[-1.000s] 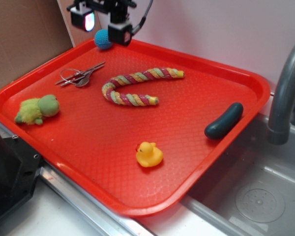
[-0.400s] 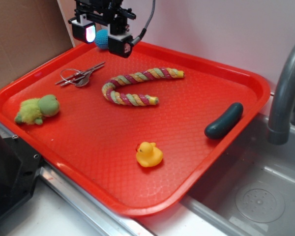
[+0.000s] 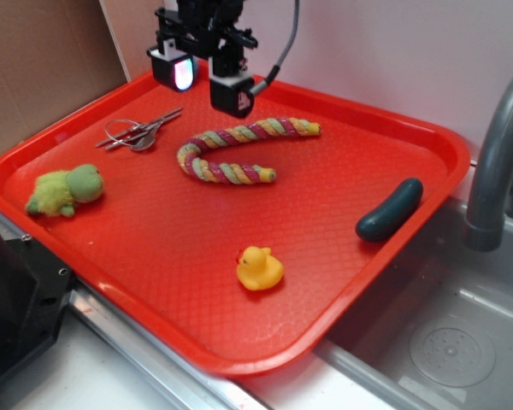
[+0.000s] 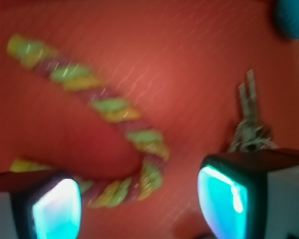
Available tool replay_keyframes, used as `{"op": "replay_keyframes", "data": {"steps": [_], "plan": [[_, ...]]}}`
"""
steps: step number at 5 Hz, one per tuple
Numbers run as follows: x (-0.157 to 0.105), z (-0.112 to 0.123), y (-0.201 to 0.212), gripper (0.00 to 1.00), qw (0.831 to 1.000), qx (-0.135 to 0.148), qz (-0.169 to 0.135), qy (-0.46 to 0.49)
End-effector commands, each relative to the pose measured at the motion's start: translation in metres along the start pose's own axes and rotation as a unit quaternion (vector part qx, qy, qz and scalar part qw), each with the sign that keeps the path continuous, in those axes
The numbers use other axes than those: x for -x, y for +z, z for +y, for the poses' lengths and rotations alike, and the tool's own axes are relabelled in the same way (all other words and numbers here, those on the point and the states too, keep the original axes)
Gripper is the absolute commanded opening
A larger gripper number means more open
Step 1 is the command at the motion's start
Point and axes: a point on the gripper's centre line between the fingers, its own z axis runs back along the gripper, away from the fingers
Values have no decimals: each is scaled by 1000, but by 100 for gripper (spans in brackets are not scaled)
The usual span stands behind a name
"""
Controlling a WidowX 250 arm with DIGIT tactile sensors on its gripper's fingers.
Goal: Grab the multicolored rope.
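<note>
Exterior view: a red tray [image 3: 350,282] fills most of the frame, resting beside a sink at the right. The gripper [image 3: 207,79] hangs at the upper left of centre, above the tray's far edge, with its two glowing fingers spread apart and nothing between them. The multicolored rope [image 3: 235,152] lies flat on the tray just below and to the right of the gripper, bent like a hook, its long arm running toward the upper right and its short arm curling back under. A ring of metal keys [image 3: 139,132] lies to the rope's left. A green plush toy [image 3: 65,190] sits at the left edge, a yellow rubber duck [image 3: 259,268] lower centre, and a dark green cucumber-shaped toy [image 3: 390,209] on the tray's right rim.

Wrist view: the picture is blurred. The rope [image 4: 112,112] runs from the upper left down to its bend at lower centre, which sits between the two lit fingertips [image 4: 223,201], still beneath them and untouched. The keys [image 4: 250,127] show at right, and a blue ball [image 4: 294,17] in the upper right corner.

The rope looks light, soft and compressible, with a rough twisted surface unlikely to slip. Pinching across its thickness near the bend seems the best hold; the free ends will likely droop.
</note>
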Motion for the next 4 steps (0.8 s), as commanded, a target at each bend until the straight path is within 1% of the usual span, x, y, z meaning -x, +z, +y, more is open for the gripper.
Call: {"op": "replay_keyframes", "data": {"steps": [1,2,4], "plan": [[-3,26,-26,100,1000,-19,11,15],[-7,34,-31,100,999,-19,20,33],[5,31,-47,100,998,-29,49,34]]}}
